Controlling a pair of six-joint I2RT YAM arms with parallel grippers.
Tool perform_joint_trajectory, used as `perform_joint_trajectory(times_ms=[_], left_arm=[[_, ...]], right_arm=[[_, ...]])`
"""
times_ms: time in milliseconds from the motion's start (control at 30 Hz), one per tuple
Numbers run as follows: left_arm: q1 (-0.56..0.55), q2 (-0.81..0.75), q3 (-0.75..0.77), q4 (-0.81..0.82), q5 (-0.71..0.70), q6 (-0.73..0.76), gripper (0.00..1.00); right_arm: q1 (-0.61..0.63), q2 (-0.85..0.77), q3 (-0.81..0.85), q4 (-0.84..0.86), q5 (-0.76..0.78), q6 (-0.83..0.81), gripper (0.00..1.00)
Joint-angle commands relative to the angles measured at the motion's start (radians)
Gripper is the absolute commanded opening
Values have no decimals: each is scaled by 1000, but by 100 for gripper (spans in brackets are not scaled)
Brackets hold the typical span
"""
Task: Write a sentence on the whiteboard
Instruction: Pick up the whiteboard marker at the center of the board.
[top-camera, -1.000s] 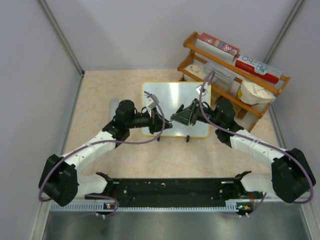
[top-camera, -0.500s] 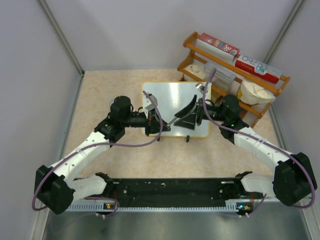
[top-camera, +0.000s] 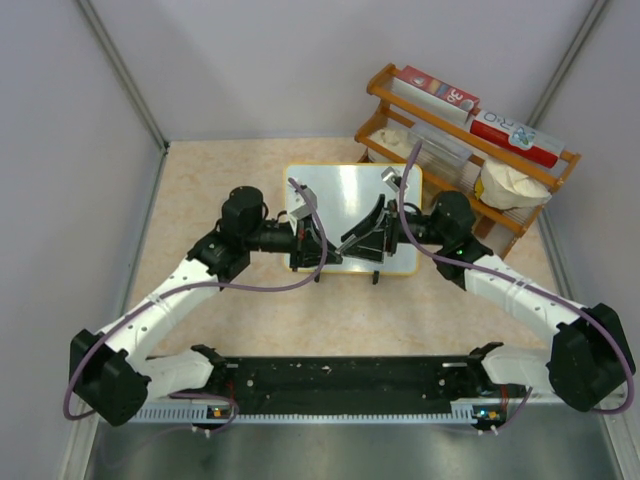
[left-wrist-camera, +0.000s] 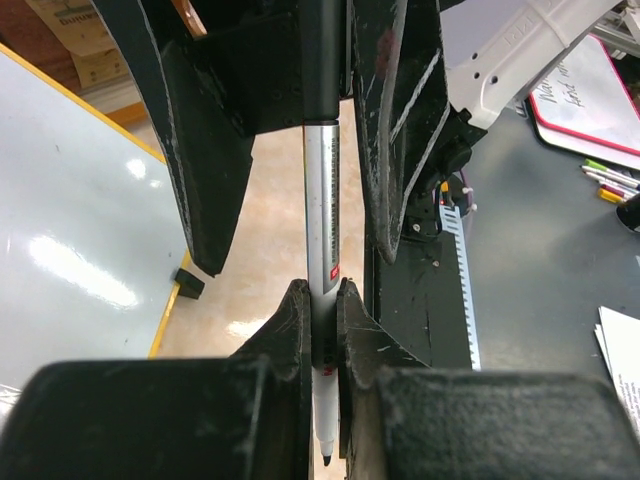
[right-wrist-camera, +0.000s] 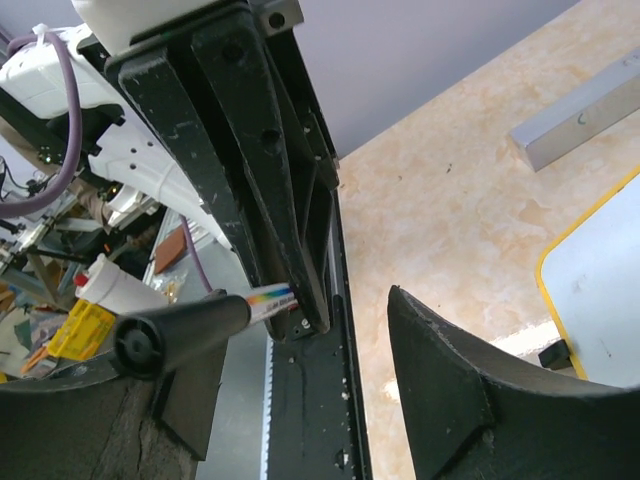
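While my left pincer (left-wrist-camera: 321, 298) clamps the marker (left-wrist-camera: 322, 190) near its bare tip, likely for steadier strokes, my right pincer (top-camera: 368, 234) gapes wide around its tail; the whiteboard (top-camera: 345, 188) lies mid-frame beneath both, no sentence visible yet.

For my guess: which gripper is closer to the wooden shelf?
Right. The right gripper is over the whiteboard beside the wooden shelf; the left gripper is farther left.

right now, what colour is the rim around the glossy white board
Yellow-orange. The rim of the glossy white rectangular whiteboard shows best in the top external view.
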Motion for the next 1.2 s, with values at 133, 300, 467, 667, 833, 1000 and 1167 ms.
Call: perform_joint_trajectory(times_ms=[133, 300, 467, 667, 833, 1000, 1167], left_arm=[[-25, 20, 40, -23, 30, 27, 0], [-26, 20, 48, -37, 14, 35, 0], [-26, 21, 56, -49, 11, 40, 0], [-28, 24, 59, -52, 13, 40, 0], [-31, 21, 60, -52, 11, 35, 0], [-37, 27, 62, -46, 16, 29, 0], [-39, 27, 57, -48, 8, 26, 0]], right_arm=[[10, 0, 47, 78, 21, 14, 55], [23, 8, 53, 33, 14, -16, 52], [30, -1, 53, -33, 4, -64, 49], [32, -14, 50, -66, 17, -87, 34], [35, -11, 52, -60, 3, -82, 31], [46, -1, 53, -62, -8, -79, 13], [46, -4, 55, -85, 7, -93, 0]])
